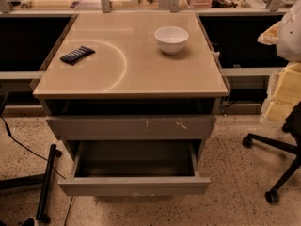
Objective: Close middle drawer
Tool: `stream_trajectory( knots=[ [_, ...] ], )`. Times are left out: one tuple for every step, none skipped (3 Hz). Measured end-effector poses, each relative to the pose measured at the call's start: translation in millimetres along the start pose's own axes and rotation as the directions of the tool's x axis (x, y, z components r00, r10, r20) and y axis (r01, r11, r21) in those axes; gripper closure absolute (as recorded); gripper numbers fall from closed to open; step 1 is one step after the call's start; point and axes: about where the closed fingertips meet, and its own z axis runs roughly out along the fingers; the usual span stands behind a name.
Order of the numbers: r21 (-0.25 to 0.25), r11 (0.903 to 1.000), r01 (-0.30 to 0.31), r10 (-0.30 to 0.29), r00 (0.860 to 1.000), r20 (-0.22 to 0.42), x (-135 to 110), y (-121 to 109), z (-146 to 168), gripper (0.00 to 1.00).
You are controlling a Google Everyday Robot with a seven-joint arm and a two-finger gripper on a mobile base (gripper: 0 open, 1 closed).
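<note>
Jaws partly in shot; mid drawer (134, 185) pulled wide open.

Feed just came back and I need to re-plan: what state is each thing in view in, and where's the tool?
middle drawer: pulled far out, empty
top drawer: pulled out slightly
bowl: upright
dark packet: lying flat
tool: partly in view at the right edge

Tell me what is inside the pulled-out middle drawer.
The middle drawer shows a bare grey floor, with nothing on the visible part. Its back end is covered by the scratched drawer front above. The hand is partly in view.
</note>
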Motion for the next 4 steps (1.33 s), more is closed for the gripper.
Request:
stream_trajectory(
  knots=[
    [0.0, 1.0, 0.0, 0.0, 1.0, 0.0, 0.0, 0.0, 0.0, 0.0],
    [0.011, 0.9999, -0.013, 0.012, 1.0, 0.025, 4.5, 6.4, 7.1, 0.0],
    [-0.006, 0.9998, -0.019, 0.02, 0.992, 0.122, 9.2, 35.4, 37.6, 0.0],
    [-0.085, 0.9936, -0.075, 0.095, 0.957, 0.274, 20.5, 76.4, 107.6, 0.0]
  ],
)
